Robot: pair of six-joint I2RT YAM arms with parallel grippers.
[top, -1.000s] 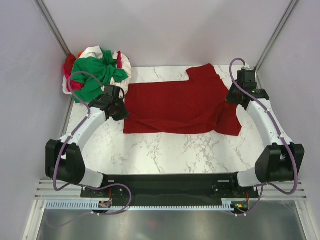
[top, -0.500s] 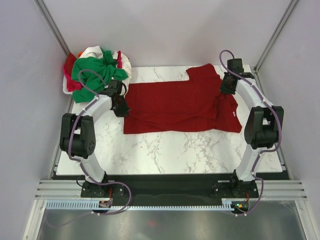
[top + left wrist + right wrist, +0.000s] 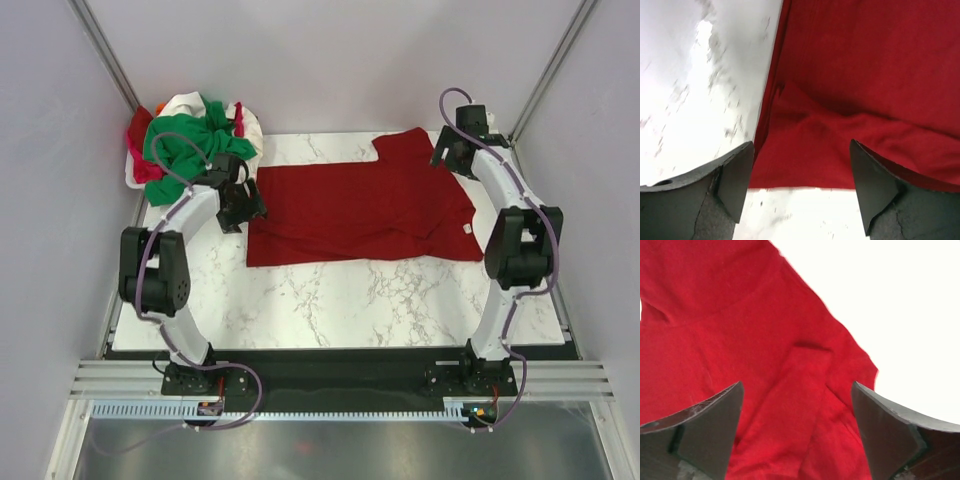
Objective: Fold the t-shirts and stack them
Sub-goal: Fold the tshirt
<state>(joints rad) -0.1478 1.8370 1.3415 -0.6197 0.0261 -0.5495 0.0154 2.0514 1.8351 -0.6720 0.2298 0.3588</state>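
Note:
A dark red t-shirt (image 3: pixel 360 205) lies spread across the marble table (image 3: pixel 330 300), with a small white tag (image 3: pixel 466 229) near its right edge. My left gripper (image 3: pixel 240 205) hovers open at the shirt's left edge. In the left wrist view its fingers (image 3: pixel 735 175) stand wide apart over the red hem (image 3: pixel 805 165), holding nothing. My right gripper (image 3: pixel 450 155) is open over the shirt's far right corner, by the sleeve. The right wrist view shows its fingers (image 3: pixel 715 415) apart above folded red cloth (image 3: pixel 790 390).
A crumpled pile sits at the table's back left corner: a bright green shirt (image 3: pixel 190 145), a white one (image 3: pixel 185 105) and a pinkish-red one (image 3: pixel 140 130). Grey walls close in the left, right and back. Bare marble (image 3: pixel 695 75) lies left of the shirt.
Both grippers were shut on the shirt's side edges. They moved toward the back, then opened and let the cloth go. It now lies flatter.

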